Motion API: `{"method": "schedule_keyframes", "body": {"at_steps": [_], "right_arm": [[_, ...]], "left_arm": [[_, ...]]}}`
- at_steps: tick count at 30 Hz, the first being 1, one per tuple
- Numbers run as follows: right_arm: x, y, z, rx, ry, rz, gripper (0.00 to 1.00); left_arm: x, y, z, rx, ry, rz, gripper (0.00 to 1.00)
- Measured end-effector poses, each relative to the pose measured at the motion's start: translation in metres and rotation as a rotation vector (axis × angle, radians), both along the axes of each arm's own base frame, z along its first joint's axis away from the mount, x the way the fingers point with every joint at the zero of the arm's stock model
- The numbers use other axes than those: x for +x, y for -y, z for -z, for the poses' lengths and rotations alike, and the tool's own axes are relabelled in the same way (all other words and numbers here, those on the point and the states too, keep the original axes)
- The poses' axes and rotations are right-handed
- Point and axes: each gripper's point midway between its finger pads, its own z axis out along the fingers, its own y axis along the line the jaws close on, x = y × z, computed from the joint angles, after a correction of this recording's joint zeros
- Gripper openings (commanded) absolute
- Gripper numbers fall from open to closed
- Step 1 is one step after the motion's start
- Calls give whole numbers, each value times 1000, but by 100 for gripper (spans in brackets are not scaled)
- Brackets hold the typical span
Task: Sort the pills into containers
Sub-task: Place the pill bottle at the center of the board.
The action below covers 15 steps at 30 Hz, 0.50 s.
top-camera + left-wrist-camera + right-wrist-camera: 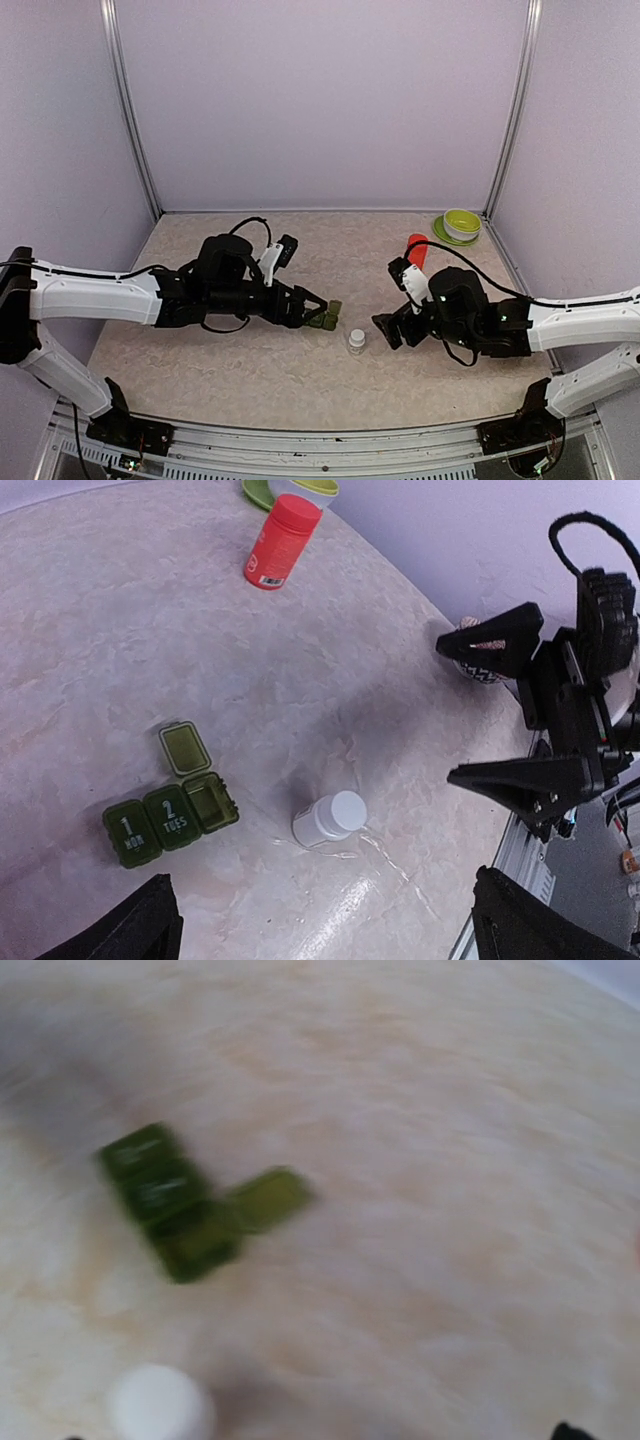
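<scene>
Containers (170,820), a green strip of three boxes, lie near the middle of the table, a little toward its near edge, just off the tips of my left gripper (314,312), whose jaws stand wide apart around nothing. My right gripper (452,712) is also spread wide and empty, near the small white-capped bottle (330,818), which sits just beside the strip with its cap on. Only the third box has its lid (185,748) flipped open; the boxes marked 1 and 2 are shut. I see no pills in it or on the table, so I judge the sorting barely begun: the bottle is yet to be uncapped and no box is filled.
</scene>
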Motion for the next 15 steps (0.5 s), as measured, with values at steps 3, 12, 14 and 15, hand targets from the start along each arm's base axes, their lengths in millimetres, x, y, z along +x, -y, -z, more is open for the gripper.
{"method": "schedule_keyframes", "body": {"at_steps": [3,12,14,15], "right_arm": [[9,27,-6,29,4,104,99],[25,97,-3,69,-23,364,98],[24,101,-2,72,-26,378,98],[24,103,-2,72,-29,383,98]], "left_arm": [[-6,20,2,48,22,61,98],[-13,65,29,237,55,163,95],[-11,69,36,278,58,164,95],[-10,71,40,300,61,161,95]]}}
